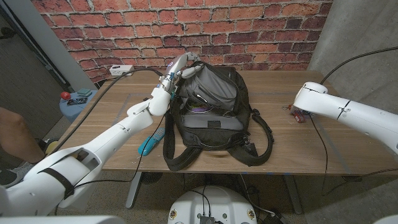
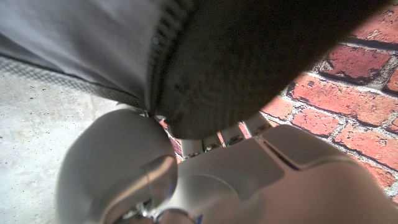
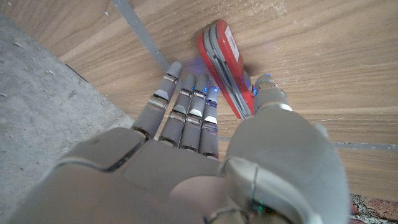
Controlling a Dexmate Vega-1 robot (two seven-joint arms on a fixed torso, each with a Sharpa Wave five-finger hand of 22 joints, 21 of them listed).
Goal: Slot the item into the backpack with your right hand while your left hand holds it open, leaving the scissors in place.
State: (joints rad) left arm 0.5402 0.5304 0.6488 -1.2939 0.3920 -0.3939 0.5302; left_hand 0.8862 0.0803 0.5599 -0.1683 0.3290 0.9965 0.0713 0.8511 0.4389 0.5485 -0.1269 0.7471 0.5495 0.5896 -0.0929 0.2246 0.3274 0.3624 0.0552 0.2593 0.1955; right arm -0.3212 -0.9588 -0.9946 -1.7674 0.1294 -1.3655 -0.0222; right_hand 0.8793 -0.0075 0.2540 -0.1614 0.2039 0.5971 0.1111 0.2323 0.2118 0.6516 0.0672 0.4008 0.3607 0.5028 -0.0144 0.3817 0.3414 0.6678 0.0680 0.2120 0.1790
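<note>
A black and grey backpack (image 1: 214, 112) lies in the middle of the wooden table (image 1: 292, 149), its mouth gaping upward. My left hand (image 1: 180, 67) grips the bag's far top edge and holds it up; the dark fabric (image 2: 249, 62) drapes over that hand (image 2: 205, 180). To the right of the bag, my right hand (image 1: 297, 111) is down at a small red item (image 1: 301, 116). The red item (image 3: 224, 62) lies on the wood, with the thumb against one side and the fingers (image 3: 186, 106) of my right hand (image 3: 205, 149) against the other. Teal scissors (image 1: 150, 142) lie to the left of the bag.
A white power strip (image 1: 121, 70) sits at the table's far left corner, and a dark cable (image 1: 102, 93) runs from my left wrist across the left side. A low blue stand (image 1: 74, 99) with small things and a person's leg (image 1: 12, 134) are off to the left. The backpack's straps (image 1: 261, 146) trail toward the front edge.
</note>
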